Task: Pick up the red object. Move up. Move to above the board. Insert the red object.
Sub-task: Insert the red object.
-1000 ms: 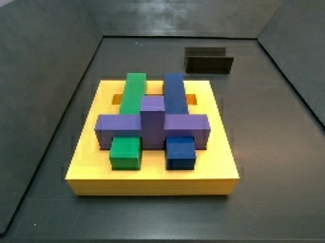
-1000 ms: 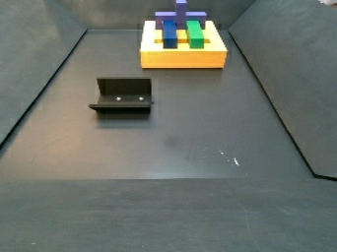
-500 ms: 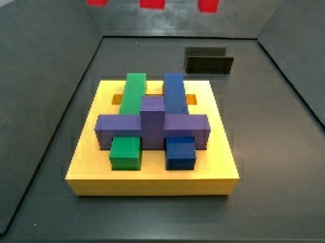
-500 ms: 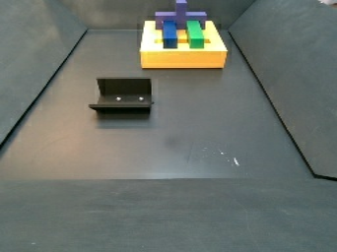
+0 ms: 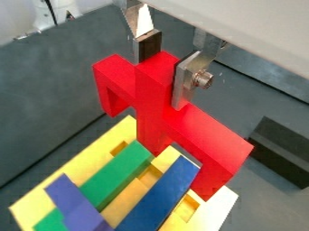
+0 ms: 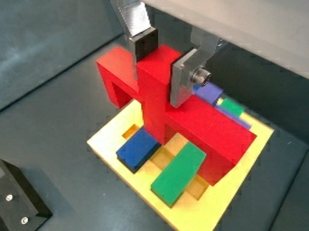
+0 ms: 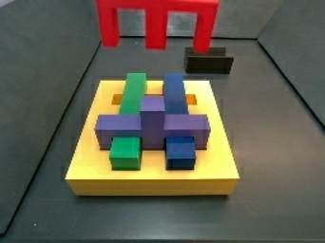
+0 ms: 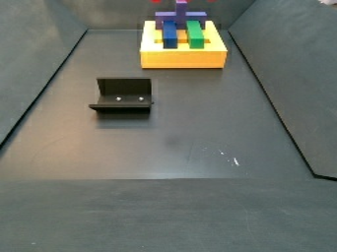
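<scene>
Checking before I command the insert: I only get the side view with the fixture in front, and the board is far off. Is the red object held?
Observer: Yes. In both wrist views the gripper is shut on the red object's upright stem.
Operator: Is it over the board?
Observer: In a side view it hangs above the board's far end, legs down, not touching.
Operator: What lies under it?
Observer: A wrist view shows the green block and the blue block below its bar.
</scene>
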